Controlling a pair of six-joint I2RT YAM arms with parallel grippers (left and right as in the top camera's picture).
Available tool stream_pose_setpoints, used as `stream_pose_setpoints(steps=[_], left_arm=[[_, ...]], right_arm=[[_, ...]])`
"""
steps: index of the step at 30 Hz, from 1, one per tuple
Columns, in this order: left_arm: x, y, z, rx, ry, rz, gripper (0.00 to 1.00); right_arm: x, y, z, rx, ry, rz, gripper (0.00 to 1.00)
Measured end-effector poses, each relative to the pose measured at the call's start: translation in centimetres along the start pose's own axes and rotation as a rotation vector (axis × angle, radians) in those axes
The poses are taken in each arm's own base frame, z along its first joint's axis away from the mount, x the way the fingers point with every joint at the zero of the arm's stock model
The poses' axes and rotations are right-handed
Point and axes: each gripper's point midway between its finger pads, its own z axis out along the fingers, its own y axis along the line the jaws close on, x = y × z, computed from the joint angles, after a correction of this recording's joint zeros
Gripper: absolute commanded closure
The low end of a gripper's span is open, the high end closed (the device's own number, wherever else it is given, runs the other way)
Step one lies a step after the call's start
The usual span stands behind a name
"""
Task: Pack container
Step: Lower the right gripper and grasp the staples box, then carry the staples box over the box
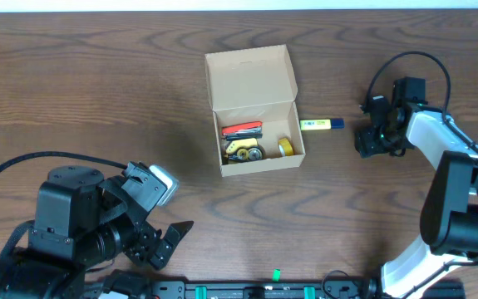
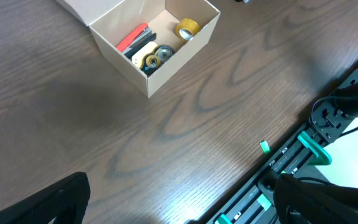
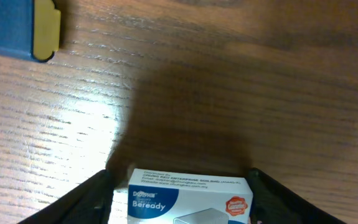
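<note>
Right wrist view: the right gripper's fingers point(image 3: 91, 196) stand on either side of a small white-and-blue box point(image 3: 191, 196), and the right gripper point(image 3: 182, 202) looks closed on it. A dark shadow sits on the wood underneath, so I judge the box is lifted clear of the table point(image 1: 97, 100). Up in the corner lies a blue-and-yellow stick point(image 3: 17, 28).

From overhead, that stick rests just beside the right wall of the container point(image 1: 263, 164). The container sits at mid-table with its flap lid point(image 1: 249, 79) thrown back on the far side. Already inside are a red tool point(image 1: 243, 129), a yellow-and-black piece point(image 1: 243, 151) and a yellow tape roll point(image 1: 285, 147), with a little free floor around them.

The left gripper point(image 1: 172, 245) is down at the near-left corner, spread wide with nothing in it and well apart from the container.

As for handling, the container is thin cardboard. I would expect it to be light, with walls that flex, and it would likely skate on the smooth wood if bumped. It is better to drop items in from above than to push against a wall. To steady it, pinch a side wall at the rim. To close it, take the lid by its free far edge and fold it over the hinge. The small box looks stiff and compact, so it should take a firm grip across its short sides.
</note>
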Motion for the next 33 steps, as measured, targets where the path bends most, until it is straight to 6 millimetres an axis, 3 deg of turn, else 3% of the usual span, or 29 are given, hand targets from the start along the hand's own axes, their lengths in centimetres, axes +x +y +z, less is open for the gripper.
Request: stream_pose_setpoints(steps=[10, 25, 28, 33], left_arm=[[0.0, 0.0, 0.0, 0.000, 0.000, 0.000, 0.05], [0.0, 0.0, 0.0, 0.000, 0.000, 0.000, 0.04], [0.0, 0.0, 0.0, 0.000, 0.000, 0.000, 0.05], [0.0, 0.0, 0.0, 0.000, 0.000, 0.000, 0.05]], right_arm=[[-0.1, 0.0, 0.0, 0.008, -0.001, 0.024, 0.52], [0.2, 0.2, -0.4, 0.025, 0.094, 0.052, 0.61], [-0.8, 1.2, -1.5, 0.024, 0.125, 0.029, 0.62], [-5.2, 3.4, -5.3, 0.035, 0.074, -0.039, 0.65]])
